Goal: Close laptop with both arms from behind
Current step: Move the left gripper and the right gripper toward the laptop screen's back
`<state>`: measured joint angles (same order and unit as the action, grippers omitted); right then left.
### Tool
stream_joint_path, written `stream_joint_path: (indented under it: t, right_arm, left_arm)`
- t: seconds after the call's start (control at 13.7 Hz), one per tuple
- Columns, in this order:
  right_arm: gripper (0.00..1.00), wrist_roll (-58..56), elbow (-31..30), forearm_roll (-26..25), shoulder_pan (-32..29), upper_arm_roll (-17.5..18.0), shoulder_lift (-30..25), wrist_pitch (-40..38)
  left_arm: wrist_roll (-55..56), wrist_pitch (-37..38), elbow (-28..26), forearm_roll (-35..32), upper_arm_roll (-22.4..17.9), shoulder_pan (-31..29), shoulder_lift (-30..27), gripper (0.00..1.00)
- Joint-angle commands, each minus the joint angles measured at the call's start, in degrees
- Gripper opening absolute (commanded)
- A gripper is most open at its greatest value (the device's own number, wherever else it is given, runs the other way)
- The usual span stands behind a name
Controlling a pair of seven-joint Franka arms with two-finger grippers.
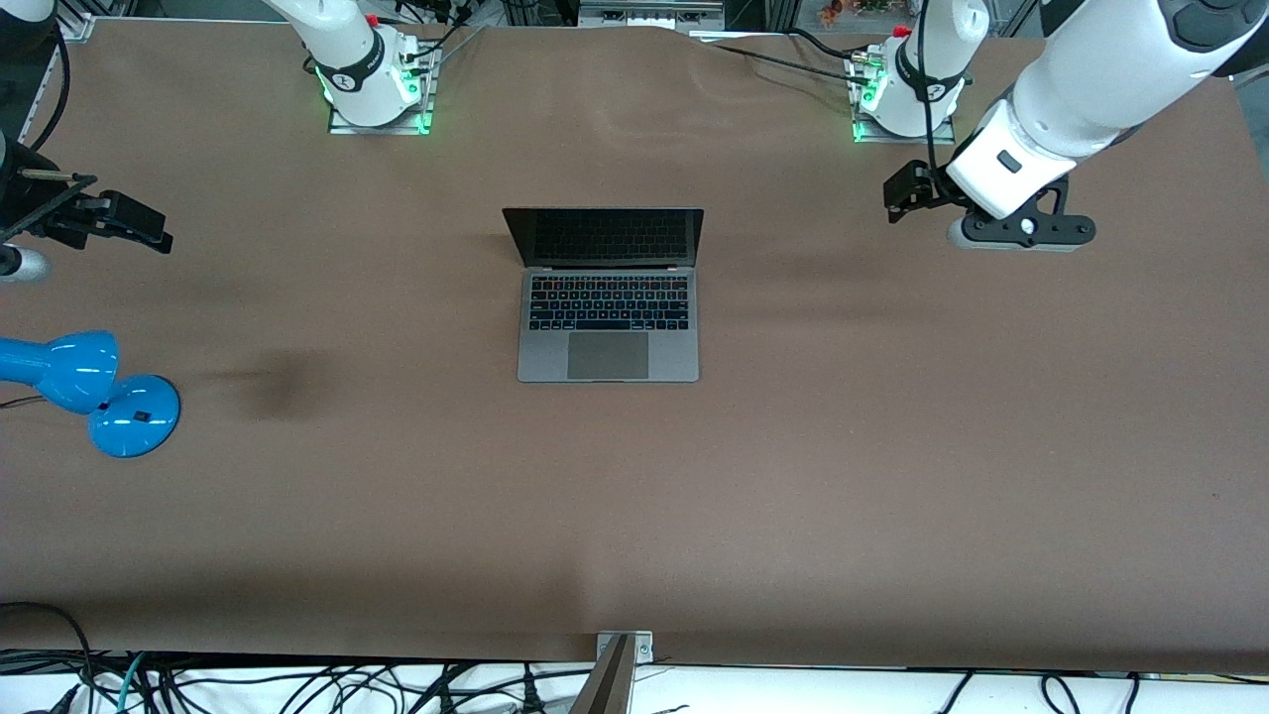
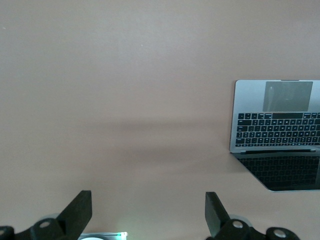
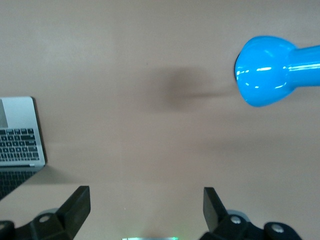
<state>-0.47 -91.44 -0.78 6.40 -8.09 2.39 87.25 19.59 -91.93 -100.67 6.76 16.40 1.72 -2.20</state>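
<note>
The space-grey laptop [image 1: 608, 337] stands open in the middle of the table, its dark screen tilted back toward the arms' bases and its trackpad nearest the front camera. It also shows in the left wrist view [image 2: 275, 130] and, in part, in the right wrist view [image 3: 17, 140]. My left gripper [image 1: 1021, 236] hangs over bare table toward the left arm's end, well apart from the laptop; in its wrist view it [image 2: 147, 212] is open and empty. My right gripper [image 1: 20, 260] hangs over the right arm's end of the table; in its wrist view it [image 3: 145, 205] is open and empty.
A blue lamp [image 1: 89, 387] stands toward the right arm's end of the table, nearer the front camera than the right gripper; its head shows in the right wrist view [image 3: 265, 70]. The brown table [image 1: 892, 446] stretches wide around the laptop.
</note>
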Motion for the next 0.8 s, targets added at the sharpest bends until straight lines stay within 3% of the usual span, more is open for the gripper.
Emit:
stream_joint_path:
  t: [0.0,0.22,0.44,0.73]
  right_arm:
    - [1.00,-1.46,0.21,0.08,0.62,1.67,0.34,-3.30]
    - [1.00,-1.03,0.12,0.16,2.73,3.95,1.57,-10.14]
    - [1.00,7.10,-1.89,0.25,3.00,9.65,0.70,-12.98]
    - [1.00,18.30,-7.68,2.52,3.00,19.59,-0.89,-9.65]
  left_arm:
    - [4.91,-2.02,-0.14,0.89,3.19,-0.23,0.35,1.00]
    - [10.80,-3.52,-0.05,0.80,7.84,-0.23,1.84,1.00]
    - [15.28,-3.26,-0.05,0.89,12.94,-0.14,3.78,1.00]
    - [23.80,-3.25,0.21,1.94,19.62,0.03,7.29,1.00]
